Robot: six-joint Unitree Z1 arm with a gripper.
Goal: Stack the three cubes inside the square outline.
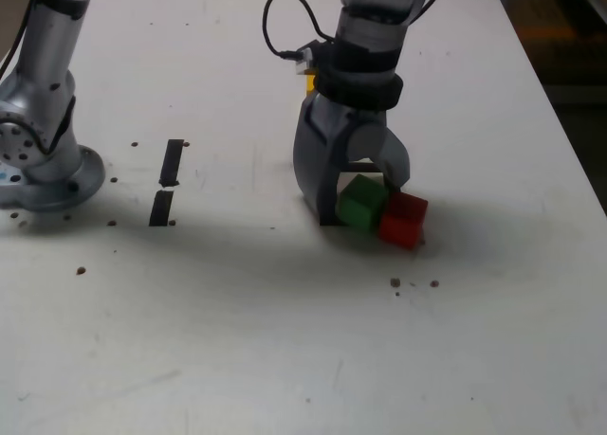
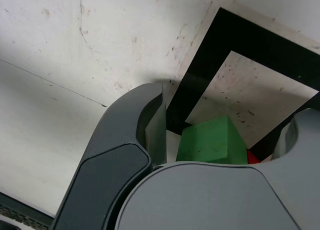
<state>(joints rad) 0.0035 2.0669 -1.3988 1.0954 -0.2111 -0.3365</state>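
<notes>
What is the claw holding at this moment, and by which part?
Nothing is clearly held. The claw stands open around the green cube, which sits on the table beside the red cube.

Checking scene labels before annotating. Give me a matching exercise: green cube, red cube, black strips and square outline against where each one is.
Things:
1. green cube
2. red cube
3. two short black strips
4. square outline

Places:
A. on the table, well off to the exterior view's left of the gripper
B. between the open gripper's two fingers
C. against the green cube, on its side toward the exterior view's right
D. black tape frame, clearly shown only in the wrist view, beyond the green cube

Pairs: 1-B, 2-C, 3-A, 4-D
</notes>
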